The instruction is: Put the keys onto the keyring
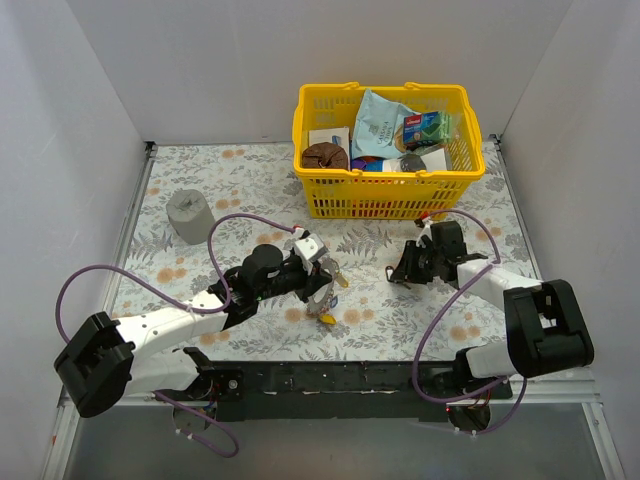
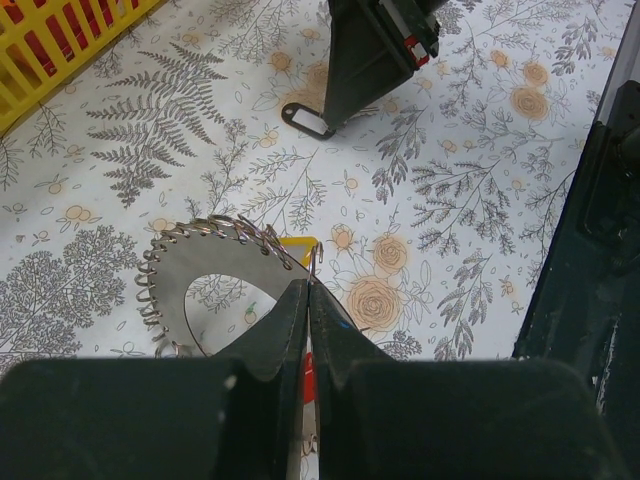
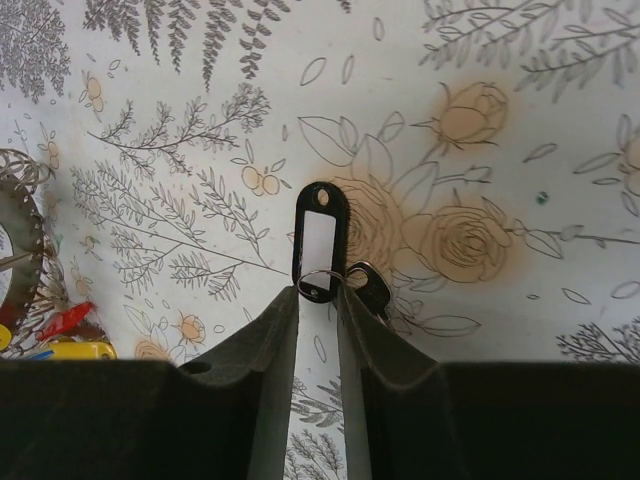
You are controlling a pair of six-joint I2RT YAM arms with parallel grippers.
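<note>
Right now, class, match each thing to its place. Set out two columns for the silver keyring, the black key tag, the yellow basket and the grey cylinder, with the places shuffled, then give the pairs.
1 large silver metal keyring
2 black plastic key tag with white label
3 yellow plastic basket
4 grey stubby cylinder

A farthest back, centre-right
B at the tips of the right pincer
C alone at the left
D clamped in the left pincer

Pairs: 1-D, 2-B, 3-A, 4-C
</note>
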